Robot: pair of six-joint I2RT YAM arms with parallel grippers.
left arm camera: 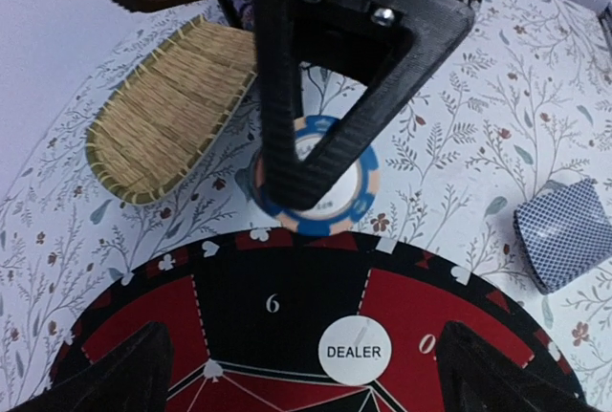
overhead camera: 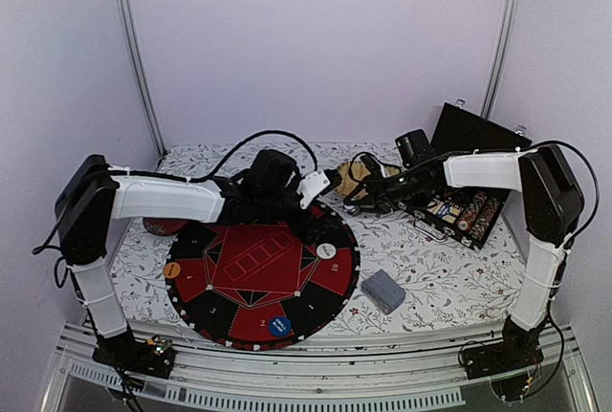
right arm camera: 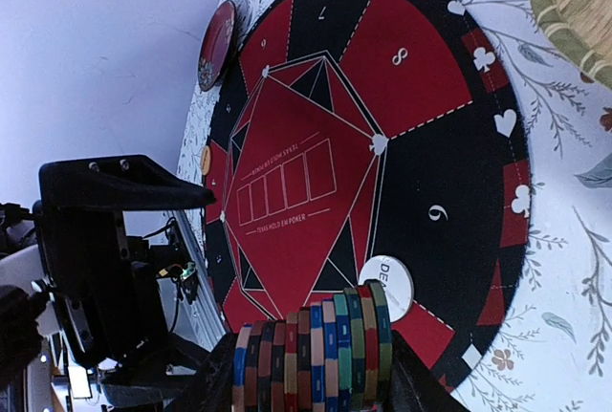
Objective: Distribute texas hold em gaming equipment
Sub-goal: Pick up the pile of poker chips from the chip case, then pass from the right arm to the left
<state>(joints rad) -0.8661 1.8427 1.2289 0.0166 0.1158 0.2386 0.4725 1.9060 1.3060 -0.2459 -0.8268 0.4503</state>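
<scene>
Worktop (overhead camera: 449, 269) under a floral cloth, with five things on it.
A round black-and-red mat (overhead camera: 251, 283) lay at the front centre, taking up most of the middle. A grey-blue deck (overhead camera: 382, 291) sat just right of it, near the front edge and not touching it. A straw tray (left arm camera: 163, 116) lay beyond the mat's far rim. A red dish (right arm camera: 218, 44) sat just beside the mat's left rim, and an open black case (overhead camera: 469, 192) stood at the right rear, its lid up.
</scene>
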